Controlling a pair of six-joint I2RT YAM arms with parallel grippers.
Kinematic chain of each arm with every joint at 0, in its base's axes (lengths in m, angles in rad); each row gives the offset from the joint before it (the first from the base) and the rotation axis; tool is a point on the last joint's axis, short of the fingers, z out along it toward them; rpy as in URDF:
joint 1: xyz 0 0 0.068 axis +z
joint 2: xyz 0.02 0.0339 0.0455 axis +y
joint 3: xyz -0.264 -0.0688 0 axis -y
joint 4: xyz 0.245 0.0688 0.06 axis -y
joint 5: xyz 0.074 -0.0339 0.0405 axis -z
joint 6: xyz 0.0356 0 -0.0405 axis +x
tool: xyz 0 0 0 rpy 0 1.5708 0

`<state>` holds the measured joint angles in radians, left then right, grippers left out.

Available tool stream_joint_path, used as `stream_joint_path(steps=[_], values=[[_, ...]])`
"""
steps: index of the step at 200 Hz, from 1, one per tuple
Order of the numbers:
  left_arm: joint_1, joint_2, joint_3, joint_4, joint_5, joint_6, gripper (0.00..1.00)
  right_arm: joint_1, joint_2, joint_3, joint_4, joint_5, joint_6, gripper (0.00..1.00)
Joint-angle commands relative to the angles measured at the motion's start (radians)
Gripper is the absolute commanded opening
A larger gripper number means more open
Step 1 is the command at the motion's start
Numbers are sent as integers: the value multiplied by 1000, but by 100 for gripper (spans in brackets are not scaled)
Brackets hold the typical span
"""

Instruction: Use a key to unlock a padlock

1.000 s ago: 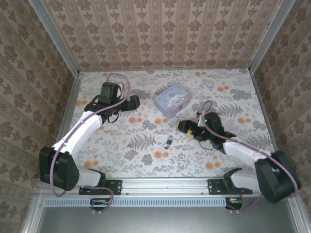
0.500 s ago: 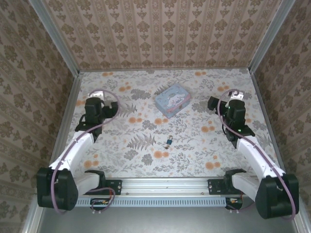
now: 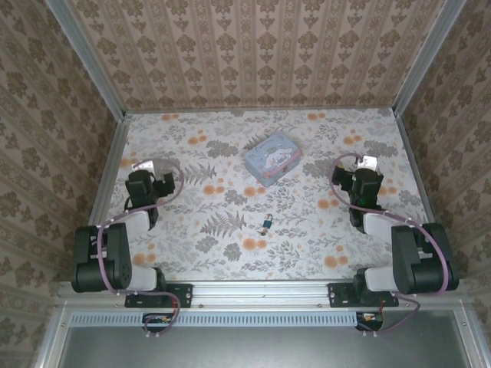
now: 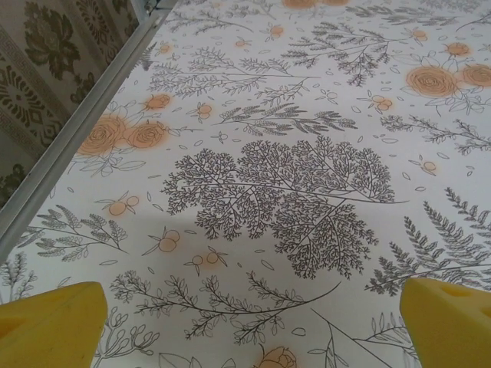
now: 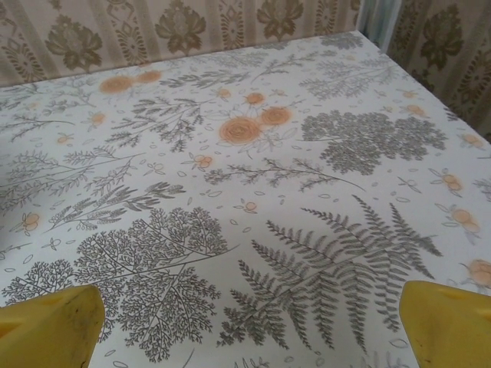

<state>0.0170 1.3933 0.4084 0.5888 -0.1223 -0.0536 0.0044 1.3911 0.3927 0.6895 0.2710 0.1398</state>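
On the floral worktop (image 3: 307,238) the tiny padlock (image 3: 266,225) lies centrally, its long axis running near-to-far; both my jaws stand wide apart, empty.

Logged left arm (image 3: 129,222) and right arm (image 3: 381,225) folded close over bases, left gripper (image 4: 249,330) and right gripper (image 5: 249,330) pointing forward and down, jaws spread wide, nothing between yellow fingertips (image 4: 54,326).
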Motion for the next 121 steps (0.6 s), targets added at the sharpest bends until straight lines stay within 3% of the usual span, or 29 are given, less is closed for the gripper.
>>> stream_joint_path(steps=[1, 24, 37, 57, 104, 121], values=[[-18, 55, -63, 301, 29, 53, 100, -7, 62, -29, 175, -98, -41, 100], [-41, 155, -95, 467, 35, 94, 100, -7, 163, -48, 330, -186, -71, 100], [-42, 134, -61, 360, 52, 90, 100, -7, 133, -17, 213, -221, -83, 100], [-56, 140, -2, 257, 92, 125, 100, -9, 144, 12, 177, -255, -97, 100], [-28, 148, 7, 250, 127, 104, 100, -7, 144, 9, 185, -248, -98, 100], [-28, 147, 5, 253, 127, 105, 100, -4, 139, -13, 221, -190, -78, 100]])
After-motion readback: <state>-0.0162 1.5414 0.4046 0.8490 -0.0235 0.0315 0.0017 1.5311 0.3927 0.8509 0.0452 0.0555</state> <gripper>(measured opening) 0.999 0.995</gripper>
